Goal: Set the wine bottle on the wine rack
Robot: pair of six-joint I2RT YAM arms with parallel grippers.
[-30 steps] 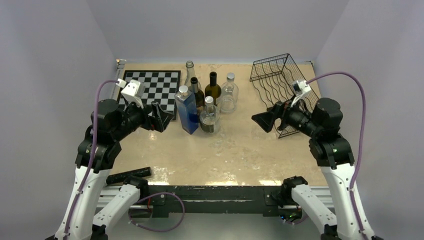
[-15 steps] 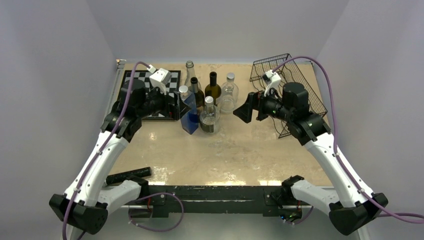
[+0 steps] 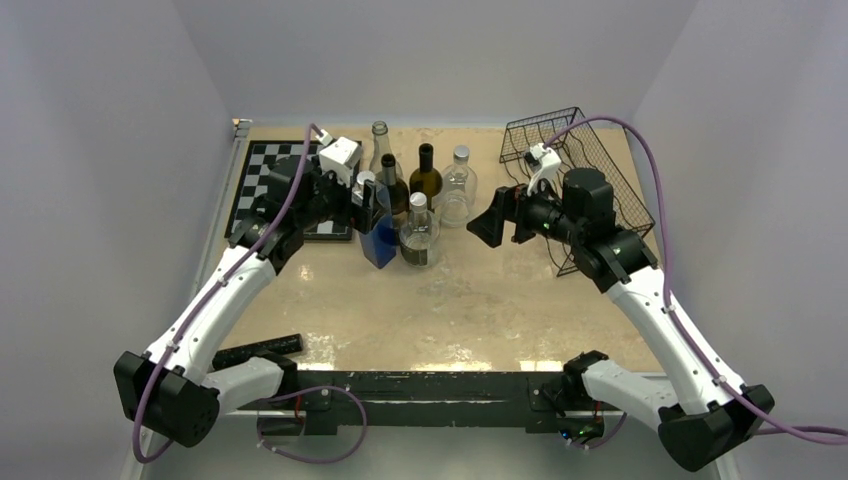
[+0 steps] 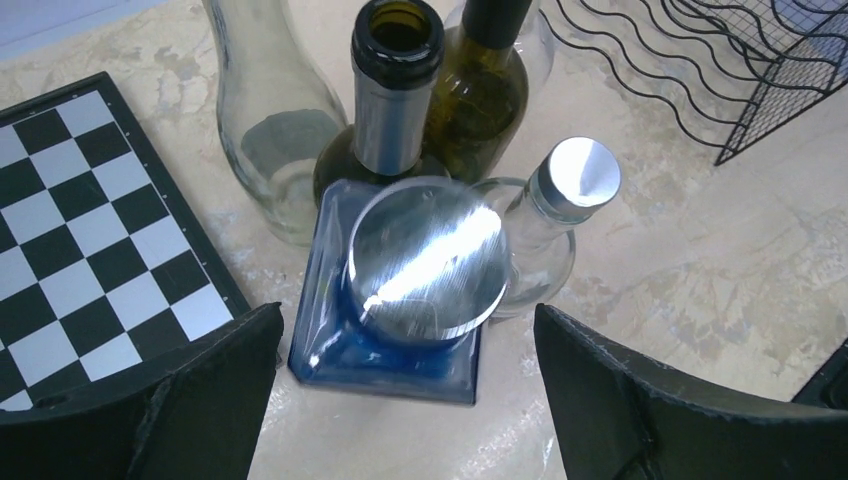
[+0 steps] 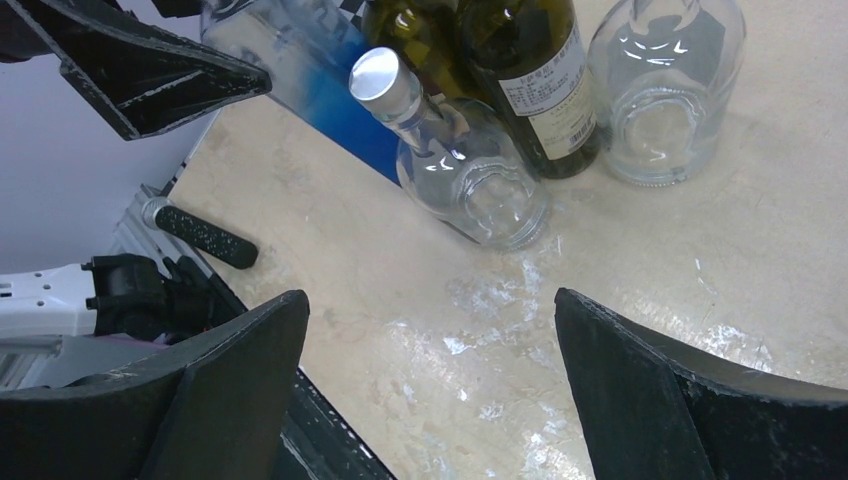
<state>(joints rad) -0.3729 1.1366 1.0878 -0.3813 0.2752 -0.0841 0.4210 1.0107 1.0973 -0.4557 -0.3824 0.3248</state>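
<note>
Tools spread, both empty: left tool (image 4: 407,330) over blue bottle (image 4: 420,262), right tool (image 5: 430,300) near wine rack (image 3: 592,160).

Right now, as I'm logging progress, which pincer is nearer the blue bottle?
Left. The left pincer hangs open over the cap of the blue bottle; the right pincer, also open, is off to its right beyond a clear bottle.

A chessboard (image 3: 258,172), a black bar (image 3: 258,350) and six glass bottles on the table (image 3: 450,300).
The blue square bottle (image 3: 378,238) stands just beside the chessboard's right edge, with a round silver-capped clear bottle (image 3: 418,240) next to it; the black bar lies near-left.
</note>
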